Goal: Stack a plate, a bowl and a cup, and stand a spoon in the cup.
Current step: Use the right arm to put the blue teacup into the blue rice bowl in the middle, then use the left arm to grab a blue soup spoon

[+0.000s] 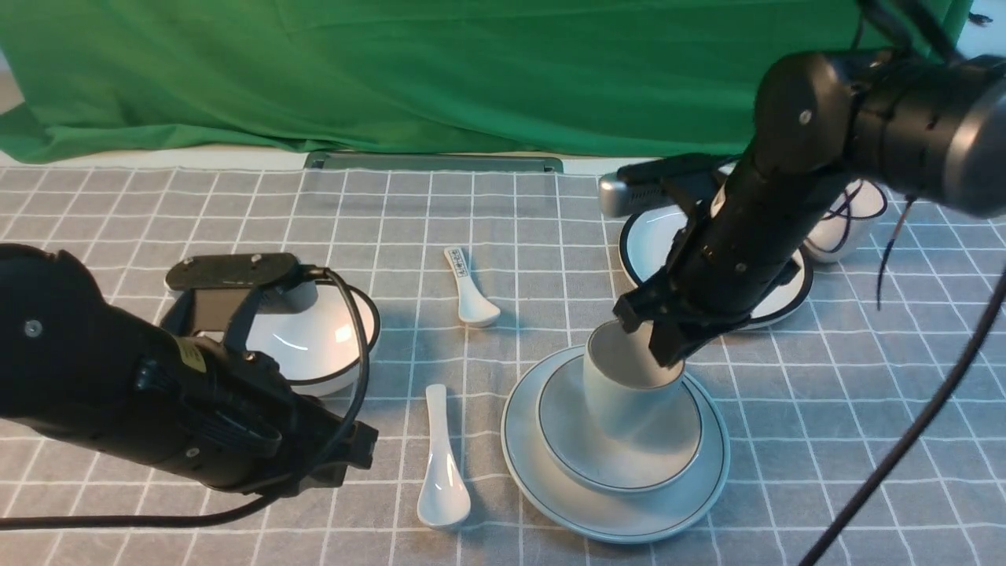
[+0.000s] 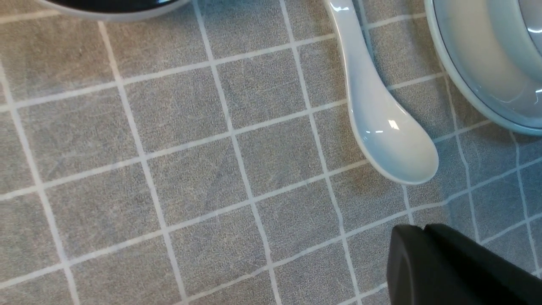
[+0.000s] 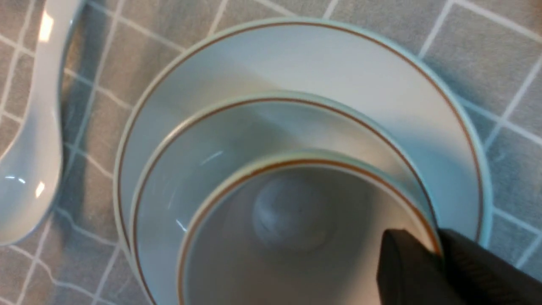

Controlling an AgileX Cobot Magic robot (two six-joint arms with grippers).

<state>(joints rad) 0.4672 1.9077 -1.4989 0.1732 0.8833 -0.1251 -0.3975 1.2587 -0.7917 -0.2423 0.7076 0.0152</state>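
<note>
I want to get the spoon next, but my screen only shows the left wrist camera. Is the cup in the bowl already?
Observer: Yes. The cup is in the bowl, a bit tilted, and the bowl sits on the plate.
Operator: Is the other arm out of the way?
Observer: No. The right gripper is pinching the cup's rim, one finger inside and one outside.
Operator: Is there another spoon I could mix up?
Observer: Yes. A smaller spoon with dark print on its handle lies farther back. The plain spoon is nearer, left of the plate.
</note>
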